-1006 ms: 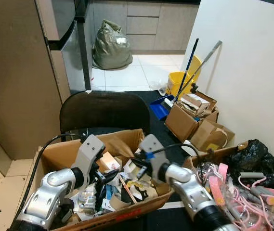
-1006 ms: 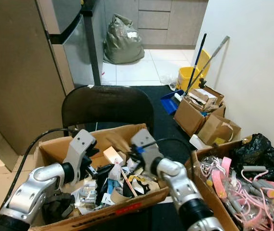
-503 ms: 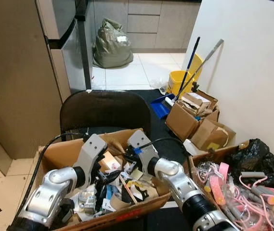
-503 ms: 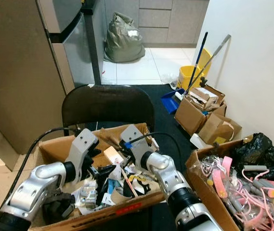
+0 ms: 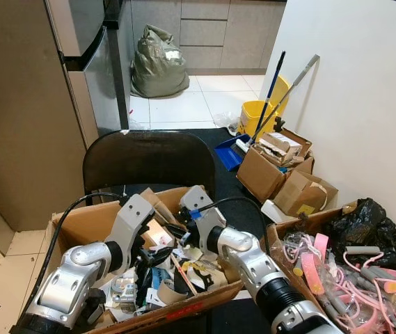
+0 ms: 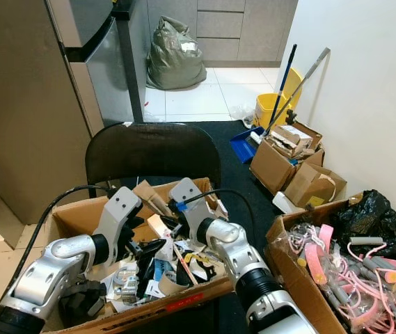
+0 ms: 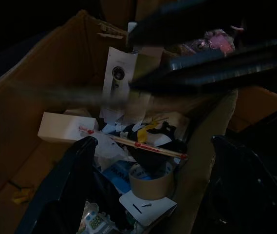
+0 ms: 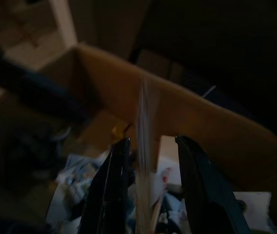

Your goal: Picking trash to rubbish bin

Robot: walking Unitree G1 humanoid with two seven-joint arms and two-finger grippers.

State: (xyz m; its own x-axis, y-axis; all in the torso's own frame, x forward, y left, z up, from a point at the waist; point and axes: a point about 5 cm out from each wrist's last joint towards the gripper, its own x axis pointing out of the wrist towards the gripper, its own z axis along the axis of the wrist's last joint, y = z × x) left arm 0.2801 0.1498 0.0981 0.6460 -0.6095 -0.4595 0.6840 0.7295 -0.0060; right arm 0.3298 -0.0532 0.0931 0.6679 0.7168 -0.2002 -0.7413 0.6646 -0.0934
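With the right gripper (image 8: 148, 195) open around a thin cardboard scrap (image 8: 143, 146) just above the cardboard box (image 5: 79, 223) and the left gripper (image 7: 148, 195) spread open over its litter, the scrap, now loose, may slip back among the trash.

A black chair (image 5: 149, 158) stands on the dark mat (image 5: 234, 182) before a tall steel fridge (image 5: 86, 62). Beyond, a stuffed olive bag (image 5: 159, 62) slumps against grey cabinets (image 5: 204, 31). By the white wall, a yellow mop bucket (image 5: 257, 118) and small cardboard boxes (image 5: 281, 177). A black plastic bag (image 5: 368, 226) lies nearby.
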